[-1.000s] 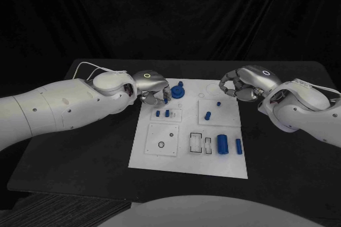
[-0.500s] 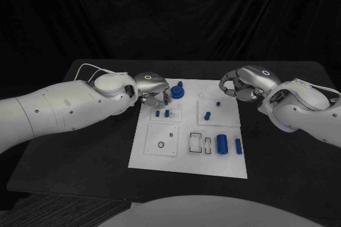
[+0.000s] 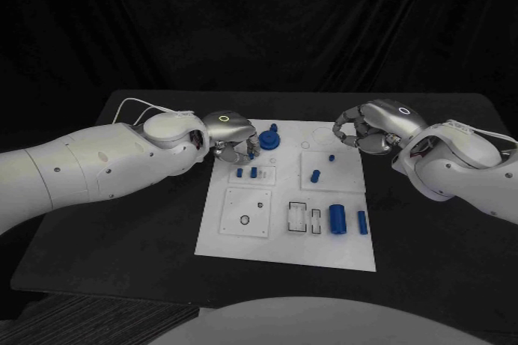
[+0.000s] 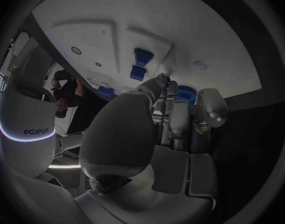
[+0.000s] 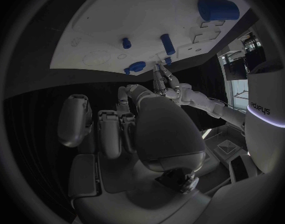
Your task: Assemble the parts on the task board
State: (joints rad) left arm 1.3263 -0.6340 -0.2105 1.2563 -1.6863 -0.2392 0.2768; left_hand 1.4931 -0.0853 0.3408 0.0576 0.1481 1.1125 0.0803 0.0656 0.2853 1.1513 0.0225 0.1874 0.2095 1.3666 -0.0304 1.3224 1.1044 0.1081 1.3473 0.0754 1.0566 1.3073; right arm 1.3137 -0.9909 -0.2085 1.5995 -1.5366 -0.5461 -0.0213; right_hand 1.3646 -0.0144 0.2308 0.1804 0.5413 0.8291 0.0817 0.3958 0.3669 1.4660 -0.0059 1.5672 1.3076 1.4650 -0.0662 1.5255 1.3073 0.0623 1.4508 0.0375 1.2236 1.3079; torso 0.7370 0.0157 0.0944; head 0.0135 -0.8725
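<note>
Surface: black table [image 3: 119,233], dark curtain behind; white task board [image 3: 286,248] lying flat at centre.
Board contents, far end: round blue part [image 3: 269,140] with a small peg above it, just beside the left hand.
Board contents, middle: two small blue pieces [image 3: 247,173] in a square recess; a blue peg [image 3: 315,175] and a smaller stud [image 3: 332,158] on the neighbouring panel.
Board contents, near end: thick blue cylinder [image 3: 339,218] and a thinner one [image 3: 361,222] lying side by side, next to outlined slots.
Left hand [image 3: 230,139]: over the board's far left corner, fingers curled downward close together; a small blue piece held between the fingertips. Contact with the board not discernible.
Right hand [image 3: 368,130]: beyond the board's far right corner, fingers curled in, nothing held.
Hidden: left fingertips' underside blocked by the palm in the left wrist view; board surface beneath the left hand covered.
</note>
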